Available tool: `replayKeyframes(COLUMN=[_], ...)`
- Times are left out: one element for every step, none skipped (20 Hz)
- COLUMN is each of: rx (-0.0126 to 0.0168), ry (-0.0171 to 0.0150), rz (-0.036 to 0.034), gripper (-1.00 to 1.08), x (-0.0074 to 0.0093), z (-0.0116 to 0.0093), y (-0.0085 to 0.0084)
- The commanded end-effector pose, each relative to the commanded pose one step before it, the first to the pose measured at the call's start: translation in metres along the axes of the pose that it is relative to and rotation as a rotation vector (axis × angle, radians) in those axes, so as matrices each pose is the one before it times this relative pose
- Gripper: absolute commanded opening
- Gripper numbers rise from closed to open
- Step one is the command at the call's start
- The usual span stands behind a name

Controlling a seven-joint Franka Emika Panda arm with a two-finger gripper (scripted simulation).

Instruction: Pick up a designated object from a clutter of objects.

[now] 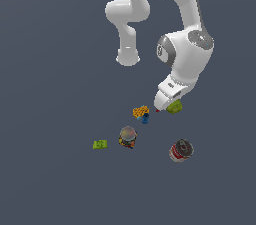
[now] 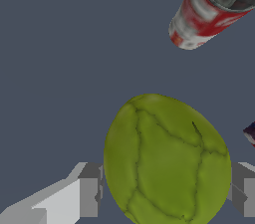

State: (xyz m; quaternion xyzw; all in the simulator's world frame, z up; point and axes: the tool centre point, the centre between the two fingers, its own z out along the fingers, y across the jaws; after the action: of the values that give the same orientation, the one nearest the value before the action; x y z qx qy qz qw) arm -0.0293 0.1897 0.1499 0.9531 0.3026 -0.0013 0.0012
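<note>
The designated object [image 2: 167, 161] is an olive-green, lumpy, rounded blob with dark crease lines. It sits between the two grey fingers [image 2: 90, 188] of my gripper [image 2: 167, 188], and both pads press against its sides. In the exterior view the designated object [image 1: 174, 107] pokes out from under the white hand, where my gripper [image 1: 169, 104] is down low on it. The clutter of objects lies around it: a red-and-white can [image 1: 181, 150], a grey-topped dark can [image 1: 128, 136], an orange-and-blue thing [image 1: 142, 113], a flat green piece [image 1: 100, 144] and a tiny red speck [image 1: 157, 111].
In the wrist view the red-and-white can [image 2: 214, 6] stands upright a short way beyond the blob. A dark edge of another item [image 2: 250, 133] shows beside one finger. The arm's base [image 1: 128, 58] stands farther back on the plain grey floor.
</note>
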Motion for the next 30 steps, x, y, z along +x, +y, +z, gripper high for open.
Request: replayKeyframes(rx=[-0.00113,0.00000,0.00000,0.00000,0.00060,0.00000,0.00000,0.00060,0.00000,0.00060,0.00000,0.00000,0.00060,0.00000,0.00000,0.00061,0.00000,0.00000,0.00000,0.00000,0.00000,0.00000,0.00000,0.00000,0.00000,0.00000,0.00000,0.00000,0.00000,-0.00033], ry=[0.00186,0.00000,0.00000,0.00000,0.00019,0.00000,0.00000,0.00021,0.00000,0.00022,0.00000,0.00000,0.00024,0.00000,0.00000,0.00027,0.00000,0.00000,0.00000,0.00000,0.00000,0.00000,0.00000,0.00019,0.00000,0.00000,0.00000,0.00000,0.00000,-0.00005], rz=[-0.00075,0.00000,0.00000,0.00000,-0.00029,0.00000,0.00000,-0.00028,0.00000,-0.00025,0.00000,0.00000,-0.00023,0.00000,0.00000,-0.00018,0.00000,0.00000,0.00000,0.00000,0.00000,0.00000,0.00000,0.00066,0.00000,0.00000,0.00000,0.00000,0.00000,0.00060], gripper=[-1.00,-1.00,-1.00,-1.00,-1.00,-1.00,-1.00,-1.00,-1.00,-1.00,-1.00,-1.00,-1.00,-1.00,-1.00,-1.00,-1.00,-1.00,-1.00,-1.00,-1.00,-1.00,-1.00,-1.00,-1.00,-1.00,-1.00,-1.00,-1.00,-1.00], x=[-0.00645,-0.00271,-0.00272,-0.00274,-0.00275,-0.00277,-0.00280,-0.00284,-0.00287,-0.00294,-0.00296,-0.00293,-0.00288,-0.00275,-0.00265,-0.00261,-0.00244,-0.00234,-0.00223,-0.00211,-0.00197,-0.00181,-0.00164,-0.00161,-0.00135,-0.00123,-0.00110,-0.00097,-0.00084,-0.00072], z=[-0.02325,-0.00906,-0.00916,-0.00926,-0.00941,-0.00952,-0.00968,-0.00990,-0.01007,-0.01036,-0.01058,-0.01055,-0.01036,-0.01005,-0.00980,-0.00962,-0.00926,-0.00893,-0.00856,-0.00818,-0.00781,-0.00741,-0.00696,-0.00656,-0.00598,-0.00548,-0.00498,-0.00448,-0.00398,-0.00347], y=[-0.00700,-0.00271,-0.00274,-0.00278,-0.00285,-0.00287,-0.00292,-0.00298,-0.00303,-0.00307,-0.00317,-0.00315,-0.00300,-0.00297,-0.00288,-0.00268,-0.00268,-0.00256,-0.00244,-0.00232,-0.00219,-0.00206,-0.00191,-0.00145,-0.00161,-0.00147,-0.00133,-0.00119,-0.00105,-0.00076])
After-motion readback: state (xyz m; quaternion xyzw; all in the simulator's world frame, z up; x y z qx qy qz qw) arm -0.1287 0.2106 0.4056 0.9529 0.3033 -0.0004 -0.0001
